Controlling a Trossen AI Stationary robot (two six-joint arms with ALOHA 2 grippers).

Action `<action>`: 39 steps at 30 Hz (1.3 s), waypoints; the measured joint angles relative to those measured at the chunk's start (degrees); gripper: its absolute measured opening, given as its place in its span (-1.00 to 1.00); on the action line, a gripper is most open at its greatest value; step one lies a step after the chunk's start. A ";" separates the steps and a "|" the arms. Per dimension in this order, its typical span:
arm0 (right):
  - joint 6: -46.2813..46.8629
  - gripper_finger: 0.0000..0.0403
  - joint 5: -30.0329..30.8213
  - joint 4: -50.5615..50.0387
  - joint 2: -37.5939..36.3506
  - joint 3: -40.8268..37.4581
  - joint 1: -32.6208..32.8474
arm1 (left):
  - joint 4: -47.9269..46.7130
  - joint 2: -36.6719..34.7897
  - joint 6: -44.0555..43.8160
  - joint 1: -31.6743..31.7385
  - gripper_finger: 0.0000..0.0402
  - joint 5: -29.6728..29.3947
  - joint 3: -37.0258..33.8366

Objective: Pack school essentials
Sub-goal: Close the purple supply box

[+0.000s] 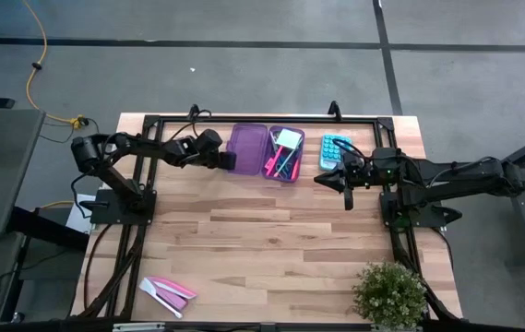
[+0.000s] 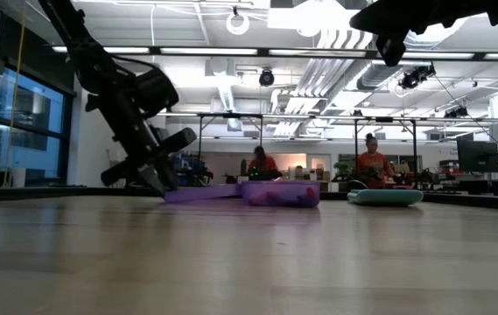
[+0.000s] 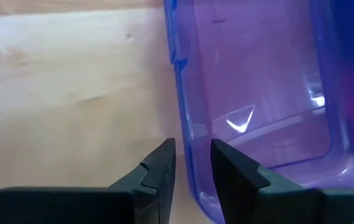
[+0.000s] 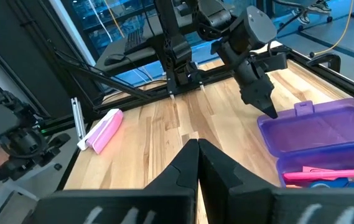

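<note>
Left gripper [image 3: 192, 165]: fingers slightly apart, straddling the open purple lid's [image 1: 248, 144] outer edge, likely to swing it shut.
Right gripper [image 1: 348, 177]: closed, empty, raised beside the calculator [image 1: 335, 150].
School essentials [image 1: 283, 157]: inside the purple box [image 1: 297, 171] on the worktop [image 1: 271, 240].

I see my left arm reaching inward, wrist pitched down, its left pincer [image 1: 230, 160] low with fingers narrowly parted. My right arm extends inward and raised, its right pincer [image 1: 347, 196] with fingers pressed fully together, holding nothing.
</note>
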 joint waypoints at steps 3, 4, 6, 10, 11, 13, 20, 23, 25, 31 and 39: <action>0.00 -1.00 0.00 0.00 0.00 0.00 0.01 | 1.23 0.00 0.36 0.00 -0.57 -0.39 0.00; 0.00 -1.00 0.00 0.02 0.00 0.00 0.02 | 1.50 0.00 0.65 0.00 -0.59 -0.43 0.00; 0.00 -1.00 0.00 0.00 0.00 0.00 0.02 | 1.99 0.00 0.97 0.00 -0.67 -0.45 0.00; 0.00 -1.00 0.00 0.00 0.00 0.00 0.00 | 2.59 0.00 1.42 -0.01 -0.92 -0.04 0.00; 0.00 -1.00 0.01 0.02 0.00 0.00 0.02 | 2.82 0.00 1.58 -0.02 -0.96 0.07 0.00; 0.01 -1.00 0.02 0.01 0.00 0.00 0.01 | 3.16 0.00 1.58 -0.02 -0.96 0.09 0.00; 0.00 -1.00 0.02 0.02 0.00 0.00 0.01 | 3.95 -1.74 0.70 0.00 -0.98 2.67 0.00; 0.00 -1.00 0.02 0.02 0.00 0.00 0.02 | 5.98 -4.59 0.44 -0.02 -0.99 4.40 0.00; 0.00 -1.00 0.13 0.00 0.00 0.00 0.01 | 8.17 -6.90 -0.55 -0.02 -0.99 5.09 0.04; 13.89 -1.00 7.39 -7.31 3.13 0.00 -0.38 | 10.32 -12.52 -0.85 -0.04 -1.00 5.19 0.07; 26.03 -1.00 8.22 -15.42 19.74 -0.04 -0.42 | 9.87 -13.73 -1.26 -1.12 -1.00 5.35 0.07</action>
